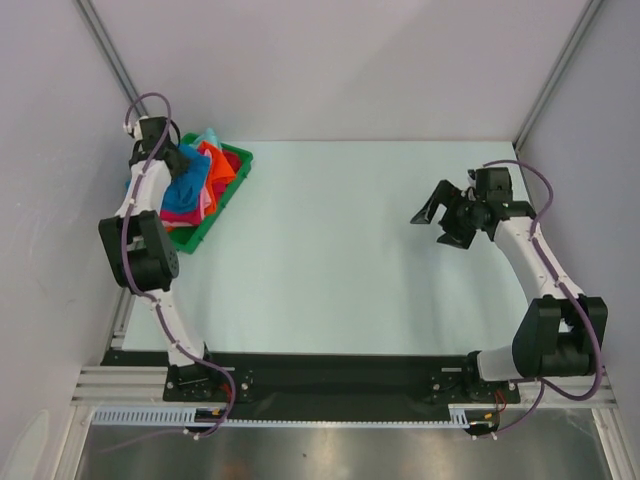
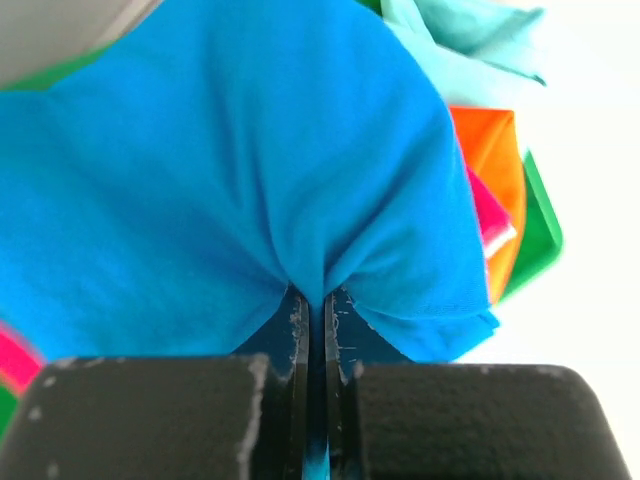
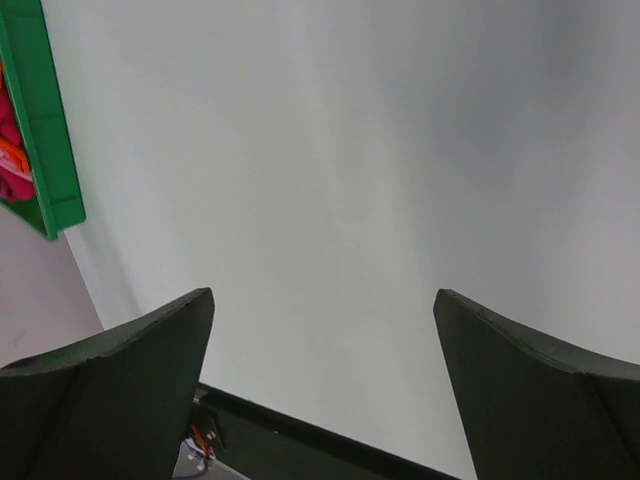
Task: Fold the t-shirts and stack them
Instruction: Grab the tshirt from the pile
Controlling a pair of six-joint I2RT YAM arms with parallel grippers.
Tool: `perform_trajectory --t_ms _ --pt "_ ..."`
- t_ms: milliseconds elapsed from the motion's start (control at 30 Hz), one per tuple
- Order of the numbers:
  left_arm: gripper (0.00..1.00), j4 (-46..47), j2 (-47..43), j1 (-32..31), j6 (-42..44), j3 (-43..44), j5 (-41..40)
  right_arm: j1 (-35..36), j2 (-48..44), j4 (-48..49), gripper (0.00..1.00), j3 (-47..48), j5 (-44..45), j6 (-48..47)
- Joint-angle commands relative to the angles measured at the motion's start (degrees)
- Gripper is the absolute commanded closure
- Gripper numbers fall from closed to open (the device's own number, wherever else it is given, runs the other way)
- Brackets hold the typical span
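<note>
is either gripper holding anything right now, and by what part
The left gripper is shut on a pinched fold of the blue t-shirt. The right gripper is open, holding nothing.

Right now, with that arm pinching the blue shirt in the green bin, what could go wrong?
The left gripper is shut on only a small pinch of the blue t-shirt, so the cloth may slip free when lifted. It lies against the orange t-shirt and magenta t-shirt in the green tray; pulling might drag them out too. The right gripper is open, far off, so the shirt may hang bunched.
</note>
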Motion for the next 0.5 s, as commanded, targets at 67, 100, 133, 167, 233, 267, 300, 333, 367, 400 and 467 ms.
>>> perform_trajectory --t_ms 67,100,133,167,233,267,300,333,367,400,467 --pt "1.0 10.1 -18.3 0.0 -5.8 -10.9 8.7 7.8 -4.6 -2.0 0.0 2.5 0.0 -3.3" --pt "1.0 10.6 -20.2 0.0 -6.3 -11.7 8.8 8.7 -5.8 -2.1 0.0 2.2 0.0 -3.3" --pt "1.0 11.5 -21.7 0.0 -6.8 -13.3 10.5 10.6 -6.5 -2.0 0.0 1.4 -0.2 -3.1" --pt "1.0 11.7 -24.6 -0.1 -7.1 -13.9 11.0 11.0 -7.2 -1.9 0.0 0.8 -0.5 -2.6" --pt "1.0 12.1 -27.2 -0.1 -7.4 -14.8 11.6 12.2 -9.5 -2.2 0.0 -0.3 -1.4 -1.8" --pt "1.0 11.3 -29.5 -0.1 -7.0 -14.5 11.3 12.4 -10.4 -2.5 0.0 -1.5 -1.8 -1.5" --pt "1.0 10.5 -30.5 -0.1 -6.4 -13.5 11.0 12.4 -11.2 -2.8 0.0 -2.2 -2.1 -1.2" --pt "1.0 10.0 -31.8 -0.1 -6.1 -12.9 11.0 12.5 -13.2 -3.1 0.0 -2.8 -2.2 -0.9" --pt "1.0 8.5 -32.9 -0.1 -5.6 -12.3 11.7 12.4 -14.1 -3.7 0.0 -3.9 -2.3 -0.4" --pt "1.0 8.1 -35.5 -0.3 -5.5 -11.6 12.3 12.4 -15.2 -4.1 0.0 -4.4 -2.4 -0.1" --pt "1.0 7.0 -38.5 -1.2 -5.7 -11.5 13.3 12.4 -17.4 -5.2 0.0 -5.2 -2.4 0.3"
